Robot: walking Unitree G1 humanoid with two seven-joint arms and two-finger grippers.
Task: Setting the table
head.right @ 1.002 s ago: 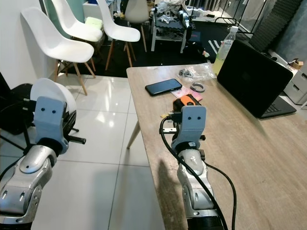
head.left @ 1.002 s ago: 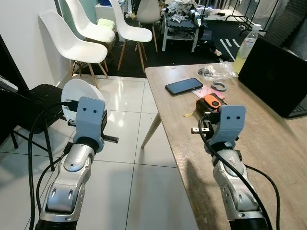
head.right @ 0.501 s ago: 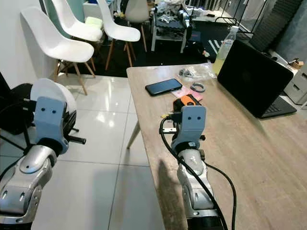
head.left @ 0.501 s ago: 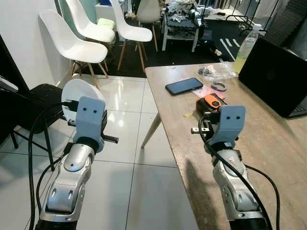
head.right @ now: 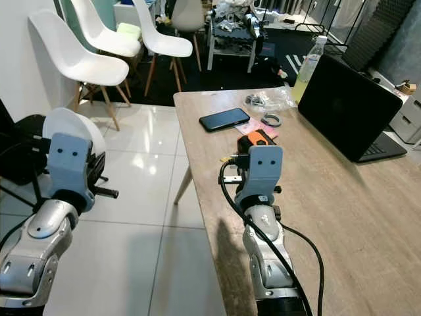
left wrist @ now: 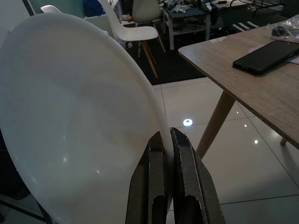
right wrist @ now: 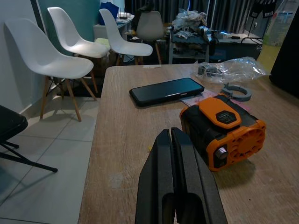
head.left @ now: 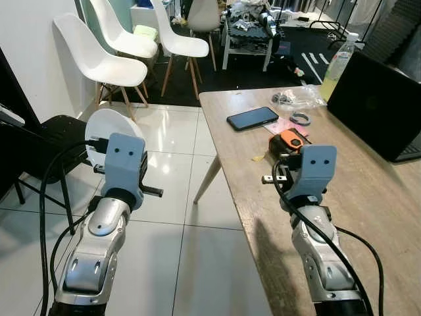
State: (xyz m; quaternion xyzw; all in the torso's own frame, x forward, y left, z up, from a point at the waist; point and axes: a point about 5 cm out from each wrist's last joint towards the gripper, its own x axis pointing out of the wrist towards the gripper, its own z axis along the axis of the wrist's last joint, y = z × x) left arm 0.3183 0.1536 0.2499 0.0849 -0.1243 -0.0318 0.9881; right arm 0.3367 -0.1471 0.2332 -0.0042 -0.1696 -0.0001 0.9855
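Left eye view: left gripper [head.left: 99, 155] out over the floor beside the table [head.left: 368, 197], plate [head.left: 105, 128] upright just ahead of it.

Left wrist view: fingers [left wrist: 182, 186] clenched on the plate's rim.

Right wrist view: right gripper [right wrist: 174, 186] pressed closed, empty, above the table; tool [right wrist: 223, 131] just ahead.

Carrying step; next, probably swinging the plate over and laying it flat.

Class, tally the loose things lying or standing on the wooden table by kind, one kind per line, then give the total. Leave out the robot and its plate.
Phone: 1
Laptop: 1
Bottle: 1
Orange and black tool: 1
Clear plastic bag: 1
Grey ring: 1
Pink paper: 1
Total: 7
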